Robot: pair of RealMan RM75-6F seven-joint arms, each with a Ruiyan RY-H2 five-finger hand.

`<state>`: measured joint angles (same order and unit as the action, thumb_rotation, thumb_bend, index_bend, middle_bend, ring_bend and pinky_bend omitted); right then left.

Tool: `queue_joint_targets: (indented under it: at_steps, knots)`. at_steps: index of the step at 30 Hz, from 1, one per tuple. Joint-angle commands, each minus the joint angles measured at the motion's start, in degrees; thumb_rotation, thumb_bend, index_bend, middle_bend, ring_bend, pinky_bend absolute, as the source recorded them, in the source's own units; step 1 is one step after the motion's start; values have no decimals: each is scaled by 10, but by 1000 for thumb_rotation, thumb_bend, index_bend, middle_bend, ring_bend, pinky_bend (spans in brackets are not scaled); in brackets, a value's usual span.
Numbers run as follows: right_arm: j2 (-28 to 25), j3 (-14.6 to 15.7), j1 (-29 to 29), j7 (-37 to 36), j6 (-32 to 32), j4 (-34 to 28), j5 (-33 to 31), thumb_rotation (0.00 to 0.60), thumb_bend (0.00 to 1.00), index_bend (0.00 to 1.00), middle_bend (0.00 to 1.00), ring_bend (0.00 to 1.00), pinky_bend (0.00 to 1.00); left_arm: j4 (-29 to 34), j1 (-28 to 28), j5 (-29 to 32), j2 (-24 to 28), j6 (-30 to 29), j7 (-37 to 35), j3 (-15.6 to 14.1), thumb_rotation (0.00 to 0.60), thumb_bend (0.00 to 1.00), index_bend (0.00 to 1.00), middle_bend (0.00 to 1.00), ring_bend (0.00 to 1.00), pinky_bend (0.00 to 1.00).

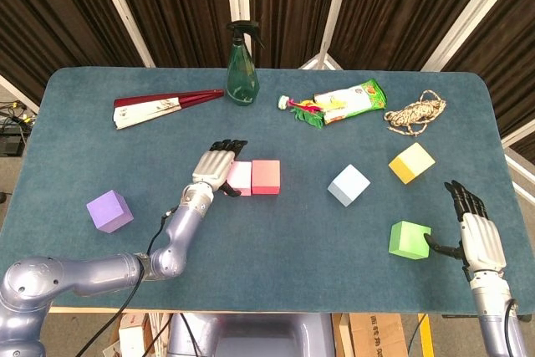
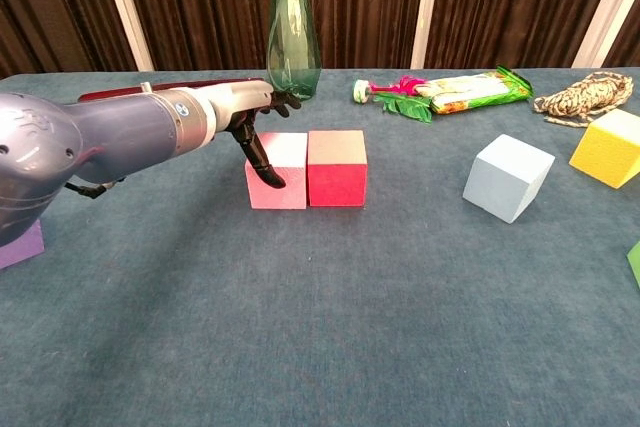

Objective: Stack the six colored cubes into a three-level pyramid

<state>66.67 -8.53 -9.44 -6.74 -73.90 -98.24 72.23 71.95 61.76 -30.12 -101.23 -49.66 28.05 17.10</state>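
Observation:
A pink cube and a red cube sit side by side, touching, mid-table. My left hand is open, fingers stretched past the pink cube's back left, with the thumb at its front. The purple cube lies at the left front. A pale blue cube and a yellow cube lie to the right. A green cube sits near the right front edge, with my open right hand just right of it, thumb near its side.
At the back stand a green spray bottle, a folded red fan, a snack packet and a coil of rope. The table's front edge is close to the green cube.

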Motion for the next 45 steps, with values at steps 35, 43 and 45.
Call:
queue_joint_targets:
  at_steps: [35, 43, 45]
  knots:
    - [-1, 0, 0, 1, 2, -3, -4, 600, 266, 0, 0, 0, 0, -29, 5, -6, -16, 1, 6, 6, 600, 131, 0, 51, 0, 0]
    - [-1, 0, 0, 2, 3, -4, -6, 600, 266, 0, 0, 0, 0, -35, 3, -8, -18, 4, 3, 8, 600, 132, 0, 51, 0, 0]
    - [-1, 0, 0, 3, 3, -4, -6, 600, 266, 0, 0, 0, 0, -34, 2, -8, -17, 4, 2, 8, 600, 131, 0, 51, 0, 0]
